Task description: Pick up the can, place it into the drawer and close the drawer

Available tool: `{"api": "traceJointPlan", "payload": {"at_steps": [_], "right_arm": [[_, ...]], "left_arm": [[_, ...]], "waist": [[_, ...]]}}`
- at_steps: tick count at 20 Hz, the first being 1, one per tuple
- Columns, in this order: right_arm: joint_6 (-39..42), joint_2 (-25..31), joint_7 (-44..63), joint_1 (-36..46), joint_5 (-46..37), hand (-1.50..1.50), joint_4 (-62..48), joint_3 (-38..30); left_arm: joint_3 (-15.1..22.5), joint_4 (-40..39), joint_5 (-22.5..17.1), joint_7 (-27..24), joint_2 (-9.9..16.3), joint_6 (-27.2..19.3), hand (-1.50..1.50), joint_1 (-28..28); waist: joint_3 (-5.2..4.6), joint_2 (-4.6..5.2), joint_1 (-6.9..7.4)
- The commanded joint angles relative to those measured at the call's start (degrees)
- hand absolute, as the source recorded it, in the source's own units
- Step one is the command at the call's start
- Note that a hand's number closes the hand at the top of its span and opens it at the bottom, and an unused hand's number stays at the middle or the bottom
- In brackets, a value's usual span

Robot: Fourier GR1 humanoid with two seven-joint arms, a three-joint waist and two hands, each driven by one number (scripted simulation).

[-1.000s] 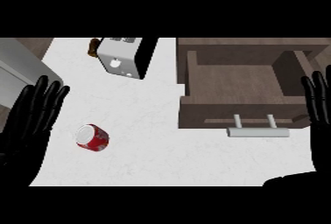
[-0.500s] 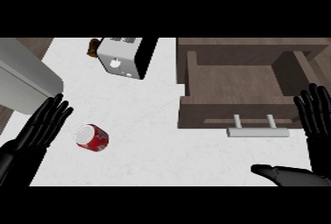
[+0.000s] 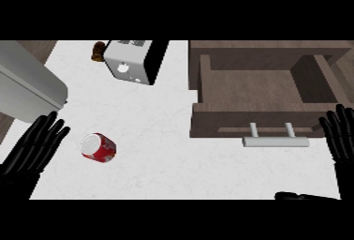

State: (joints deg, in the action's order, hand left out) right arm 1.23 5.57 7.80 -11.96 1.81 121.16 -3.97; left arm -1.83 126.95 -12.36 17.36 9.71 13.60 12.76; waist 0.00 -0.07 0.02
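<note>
Left hand (image 3: 38, 145) is sitting at about 8 o'clock on the surface (image 3: 173, 159), fingers straight and released, nothing in it; vs. a sec ago it's been sliding down and slightly out toward the left edge, so its fingertips are now lying a little up-left of the can (image 3: 99, 147) w/o touching. Can is standing upright at roughly 8 o'clock too, red body w/ pale top facing up-left, unmoved over the last sec, well apart from the drawer (image 3: 266, 101). Drawer is standing open at 2 o'clock, brown interior showing bare, its pale handle (image 3: 274, 139) poking toward the robot at about 4 o'clock. Right hand (image 3: 341, 136) is hanging at 3 o'clock by the right edge, fingers up and released, holding nothing; it's been drifting lower and a bit further out than before. A dark shape at 5 o'clock near the bottom edge looks like part of that right arm, can't tell more. Toaster (image 3: 131, 61) is standing at 11 o'clock, w/ a small brown item (image 3: 99, 51) just behind it, and a grey appliance (image 3: 27, 89) is at 9–10 o'clock; none in the way. My read: the shift means the left hand is lining up for the pick, approach stage only, grasp not yet started. Next it prob. needs to curl round the can, then carry it across to 2 o'clock; since it's standing upright it could tip over if nudged.
</note>
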Motion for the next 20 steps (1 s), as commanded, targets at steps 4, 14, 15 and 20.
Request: {"api": "traceJointPlan", "payload": {"at_steps": [4, 14, 15, 20], "right_arm": [[3.71, -0.63, -6.74, -3.70, 0.78, -1.50, -2.67, -1.94], [5.80, -0.23, -5.78, -3.24, 2.12, -1.50, -2.26, -4.77], [4.30, -1.82, -6.10, -2.47, -0.53, -1.50, -3.36, -3.26], [7.20, -0.10, -4.47, -6.49, 2.99, -1.50, 1.54, -6.15]], "left_arm": [[-3.77, -3.26, -0.28, -0.48, -0.63, 1.47, -1.50, 0.08], [-4.98, -17.19, 3.22, -7.86, -1.60, 4.23, -1.50, -5.71], [-3.74, -16.41, 4.75, -5.00, -2.80, 1.65, -1.50, -8.05], [-8.28, -27.78, 5.09, -12.30, -0.17, 4.32, -1.50, -11.32]], "waist": [[0.00, 0.01, -0.06], [-0.01, 0.05, -0.24], [0.00, 0.05, -0.19], [-0.01, 0.07, -0.47]]}}
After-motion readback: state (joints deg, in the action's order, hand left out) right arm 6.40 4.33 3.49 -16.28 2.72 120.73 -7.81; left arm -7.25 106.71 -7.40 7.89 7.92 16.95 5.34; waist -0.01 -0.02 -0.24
